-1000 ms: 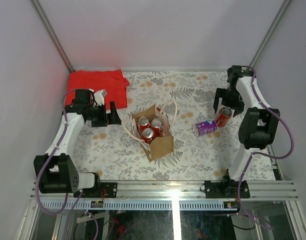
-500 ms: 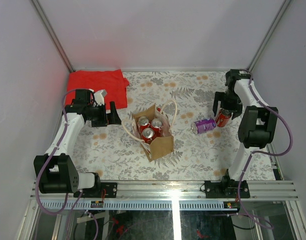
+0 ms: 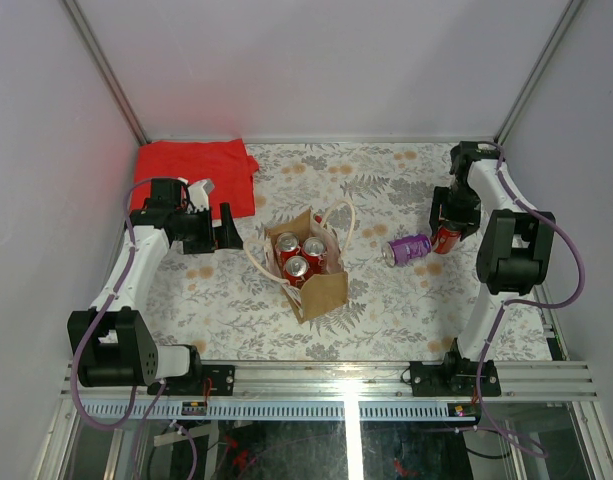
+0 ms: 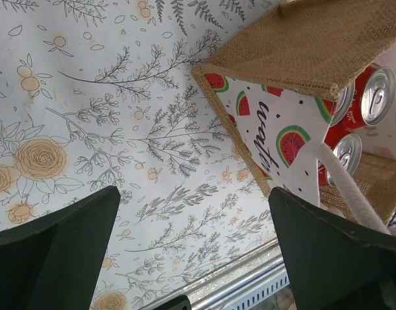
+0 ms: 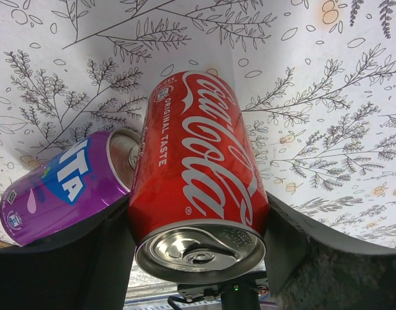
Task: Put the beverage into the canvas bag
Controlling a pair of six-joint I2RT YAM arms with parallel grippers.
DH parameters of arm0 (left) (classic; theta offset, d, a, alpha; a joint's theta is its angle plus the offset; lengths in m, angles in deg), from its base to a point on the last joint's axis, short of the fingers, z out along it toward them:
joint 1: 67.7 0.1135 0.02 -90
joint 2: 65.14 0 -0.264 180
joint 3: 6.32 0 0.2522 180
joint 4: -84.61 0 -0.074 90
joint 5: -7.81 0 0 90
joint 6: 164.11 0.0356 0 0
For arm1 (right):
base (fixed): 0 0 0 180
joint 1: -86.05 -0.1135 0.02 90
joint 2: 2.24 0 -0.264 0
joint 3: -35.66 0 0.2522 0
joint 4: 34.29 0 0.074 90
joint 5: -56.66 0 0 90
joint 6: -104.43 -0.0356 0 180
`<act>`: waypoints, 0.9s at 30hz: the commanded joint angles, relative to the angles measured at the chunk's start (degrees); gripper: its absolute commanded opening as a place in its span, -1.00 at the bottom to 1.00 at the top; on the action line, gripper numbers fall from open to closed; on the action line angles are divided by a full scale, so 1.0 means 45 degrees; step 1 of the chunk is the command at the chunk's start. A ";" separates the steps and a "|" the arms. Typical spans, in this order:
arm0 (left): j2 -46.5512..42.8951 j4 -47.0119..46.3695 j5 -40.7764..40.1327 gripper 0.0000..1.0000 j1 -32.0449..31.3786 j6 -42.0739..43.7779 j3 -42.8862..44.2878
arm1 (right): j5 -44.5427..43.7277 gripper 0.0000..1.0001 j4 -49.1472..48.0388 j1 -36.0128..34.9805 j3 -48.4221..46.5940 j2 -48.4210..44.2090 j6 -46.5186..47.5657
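Right jaws closed in, red can (image 5: 198, 174) gripped between them

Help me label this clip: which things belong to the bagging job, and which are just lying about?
Job: canvas bag; red cola can in the right hand; purple can; bagged cans.
Lying about: red cloth.

White-and-black arms (image 3: 136, 275), purple cables (image 3: 583, 270)

Bright, even light — glare on the front rail (image 3: 348, 382), wrist views sharp.
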 commanded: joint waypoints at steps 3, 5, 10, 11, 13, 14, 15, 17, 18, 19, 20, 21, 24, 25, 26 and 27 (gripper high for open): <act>0.0037 -0.0069 0.0164 0.99 0.0088 0.0215 0.0282 | 0.0140 -1.00 0.0293 -0.0018 -0.0764 -0.0561 0.0091; 0.0060 -0.0084 0.0174 0.99 0.0091 0.0217 0.0292 | 0.0037 -1.00 0.0531 -0.0015 -0.1414 -0.0714 0.0123; 0.0154 -0.0070 0.0236 0.99 0.0074 0.0198 0.0359 | -0.0245 -1.00 0.1446 -0.0016 -0.3314 -0.0703 0.0248; 0.0177 -0.0082 0.0261 0.99 0.0077 0.0186 0.0378 | -0.0257 -1.00 0.1642 -0.0010 -0.3716 -0.0663 0.0256; 0.0203 -0.0096 0.0275 0.99 0.0091 0.0172 0.0392 | -0.0126 -1.00 0.2068 -0.0023 -0.4558 -0.0583 0.0274; 0.0208 -0.0095 0.0290 0.99 0.0094 0.0185 0.0403 | 0.0019 -1.00 0.2262 -0.0014 -0.4948 -0.0579 0.0255; 0.0199 -0.0105 0.0282 0.99 0.0089 0.0177 0.0404 | 0.0211 -1.00 0.2401 -0.0022 -0.5368 -0.0620 0.0184; 0.0214 -0.0119 0.0281 0.99 0.0077 0.0170 0.0390 | 0.0528 -1.00 0.2664 -0.0156 -0.6168 -0.0727 0.0047; 0.0227 -0.0137 0.0289 0.99 0.0087 0.0170 0.0402 | 0.0502 -1.00 0.2802 -0.0328 -0.6580 -0.0776 -0.0003; 0.0245 -0.0140 0.0297 0.99 0.0081 0.0168 0.0404 | 0.0474 -1.00 0.2993 -0.0530 -0.6969 -0.0806 -0.0014; 0.0270 -0.0143 0.0310 0.99 0.0085 0.0153 0.0404 | 0.0436 -1.00 0.3202 -0.0766 -0.7447 -0.0803 -0.0033; 0.0292 -0.0148 0.0329 0.99 0.0081 0.0134 0.0412 | 0.0356 -1.00 0.3465 -0.1086 -0.7890 -0.0790 -0.0055; 0.0359 -0.0157 0.0322 0.99 0.0069 0.0129 0.0497 | 0.0256 -1.00 0.4022 -0.2323 -0.9368 -0.0787 -0.0275; 0.0391 -0.0147 0.0316 0.99 0.0067 0.0114 0.0528 | 0.0154 -1.00 0.4115 -0.2823 -0.9773 -0.0827 -0.0433; 0.0415 -0.0161 0.0312 0.99 0.0059 0.0113 0.0527 | 0.0020 -1.00 0.4227 -0.3401 -1.0158 -0.0849 -0.0568; 0.0410 -0.0160 0.0297 0.99 0.0070 0.0112 0.0554 | -0.0080 -1.00 0.4331 -0.3878 -1.0478 -0.0879 -0.0700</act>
